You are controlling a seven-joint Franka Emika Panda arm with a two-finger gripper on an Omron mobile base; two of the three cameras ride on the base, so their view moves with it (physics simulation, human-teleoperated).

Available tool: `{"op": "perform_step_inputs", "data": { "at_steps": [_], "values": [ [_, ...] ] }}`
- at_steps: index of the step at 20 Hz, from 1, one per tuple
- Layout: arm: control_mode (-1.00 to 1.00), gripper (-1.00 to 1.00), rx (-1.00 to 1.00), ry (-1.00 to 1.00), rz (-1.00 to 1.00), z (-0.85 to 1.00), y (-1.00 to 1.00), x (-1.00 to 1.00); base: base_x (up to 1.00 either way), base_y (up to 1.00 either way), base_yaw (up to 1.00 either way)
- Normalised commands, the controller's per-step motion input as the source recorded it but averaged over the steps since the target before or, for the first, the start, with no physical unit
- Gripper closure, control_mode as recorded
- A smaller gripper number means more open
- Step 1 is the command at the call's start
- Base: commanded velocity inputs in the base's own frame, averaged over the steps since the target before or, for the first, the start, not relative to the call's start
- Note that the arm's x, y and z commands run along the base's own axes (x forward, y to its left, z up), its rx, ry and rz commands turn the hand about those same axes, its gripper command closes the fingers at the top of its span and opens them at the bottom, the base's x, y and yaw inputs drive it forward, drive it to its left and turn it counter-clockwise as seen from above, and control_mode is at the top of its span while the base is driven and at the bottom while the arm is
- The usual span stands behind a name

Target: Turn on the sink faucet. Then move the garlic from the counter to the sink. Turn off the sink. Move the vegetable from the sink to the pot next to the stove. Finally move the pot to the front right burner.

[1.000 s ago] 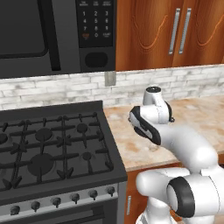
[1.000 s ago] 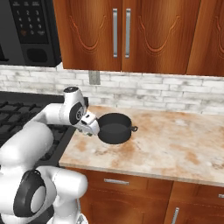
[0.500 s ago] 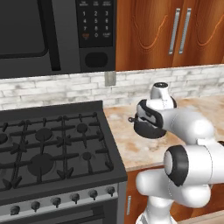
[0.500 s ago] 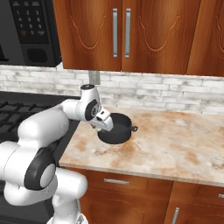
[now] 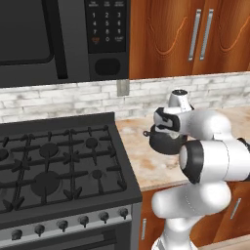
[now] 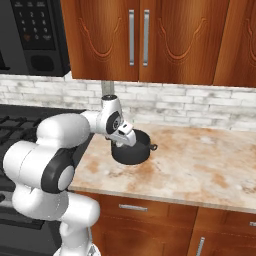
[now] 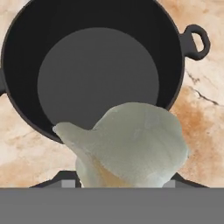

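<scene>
Swung right along the worktop [image 6: 200, 165] over the last second: earlier beside the stove [image 5: 58, 166] edge, short of the pot [image 6: 131, 148]; now gripper [image 6: 125, 137] directly above the pot's open mouth, wrist turned down. Base unmoved, room framing unchanged.

Garlic [image 7: 131, 146] pinched between the jaws, partway spread around the bulb, pointed tip toward the left in the hand view. Below it, bare dark pot floor; bulb overlapping the near rim, not yet centred. Small loop handle at upper right of the hand view.

Meaning for the task, as a judgement: carry from the sink nearly finished, release into the pot next. Slight advance toward the pot's middle advisable, otherwise possible bounce off the rim. Pot transfer to the front right burner not yet begun.

Surface: mottled beige stone with orange-brown patches. Pot standing near the worktop's left end, close to the stove edge, back from the front edge.

Room: black microwave [image 5: 63, 39] above the stove, pale brick backsplash, reddish wood cabinets [image 6: 150, 37] above and below.
</scene>
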Motion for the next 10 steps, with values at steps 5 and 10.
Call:
{"op": "perform_step_inputs", "data": {
  "at_steps": [5, 10],
  "values": [
    [-1.0, 1.0, 0.0, -0.01, 0.0, -0.32, -0.06, 0.43, 0.0, 0.0, 0.0],
    [-1.0, 1.0, 0.0, -0.03, 0.0, -0.29, -0.06, 0.29, 0.0, 0.0, 0.0]
  ]
}}
